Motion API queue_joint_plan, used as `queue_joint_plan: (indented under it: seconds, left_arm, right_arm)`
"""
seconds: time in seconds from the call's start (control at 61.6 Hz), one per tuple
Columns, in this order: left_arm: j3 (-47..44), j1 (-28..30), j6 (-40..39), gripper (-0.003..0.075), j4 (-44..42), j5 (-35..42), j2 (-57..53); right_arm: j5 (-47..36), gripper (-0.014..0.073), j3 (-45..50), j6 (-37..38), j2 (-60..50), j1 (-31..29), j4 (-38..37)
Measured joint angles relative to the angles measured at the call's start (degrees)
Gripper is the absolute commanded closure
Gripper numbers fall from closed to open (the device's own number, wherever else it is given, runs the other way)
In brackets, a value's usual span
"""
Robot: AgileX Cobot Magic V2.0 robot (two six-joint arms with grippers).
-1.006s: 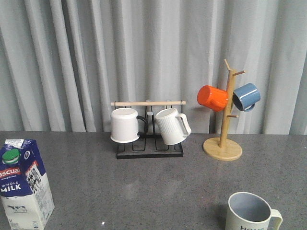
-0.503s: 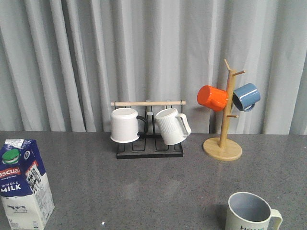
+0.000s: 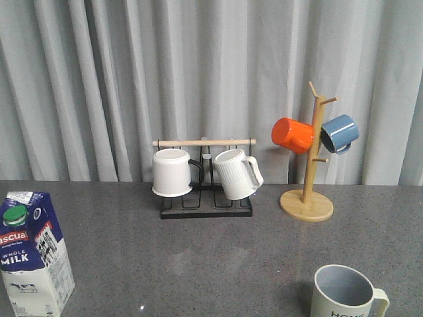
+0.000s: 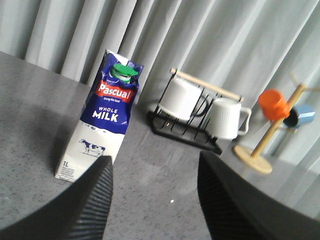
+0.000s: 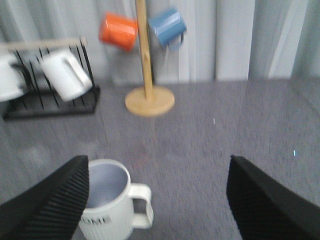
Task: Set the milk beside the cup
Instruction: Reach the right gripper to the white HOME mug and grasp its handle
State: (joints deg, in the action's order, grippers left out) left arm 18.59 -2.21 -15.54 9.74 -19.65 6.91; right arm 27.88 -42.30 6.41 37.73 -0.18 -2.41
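Note:
The milk, a tall blue-and-white carton with a green cap, stands upright at the table's front left; it also shows as the milk in the left wrist view. The cup, cream-white and smooth-sided with a grey-blue inside and "HOME" lettering, sits at the front right, handle to the right. My left gripper is open, short of the carton, with only table between its fingers. My right gripper is open wide, with the cup by one finger, apart from it. Neither gripper appears in the front view.
A black wire rack with a wooden bar holds a white black-handled mug and a white ribbed mug at the back centre. A wooden mug tree carries an orange mug and a blue mug. Grey curtains hang behind.

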Motion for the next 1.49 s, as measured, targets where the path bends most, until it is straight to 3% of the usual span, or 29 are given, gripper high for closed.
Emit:
queue_joint_plan:
  seconds: [0.162,0.389,0.746,1.492]
  left_arm:
    - [3.7,0.0,3.85,0.0337,0.0,-0.46,6.97]
    - [3.95,0.0,4.62,0.0337,0.0,-0.73,10.21]
    - [3.95,0.0,4.64,0.0337,0.0,-0.67,10.21]
    - [3.95,0.0,4.68,0.0337,0.0,-0.67,10.21]
  right_arm:
    - [5.79,0.0082,-0.4,-0.35,10.24,0.0,-0.18]
    - [6.28,0.0082,-0.4,-0.41,21.21,0.0,-0.18]
    - [0.11,0.0084,-0.4,-0.88,32.32,0.0,0.25]
    - [-12.9,0.0087,-0.4,-5.81,43.51,0.0,2.41]
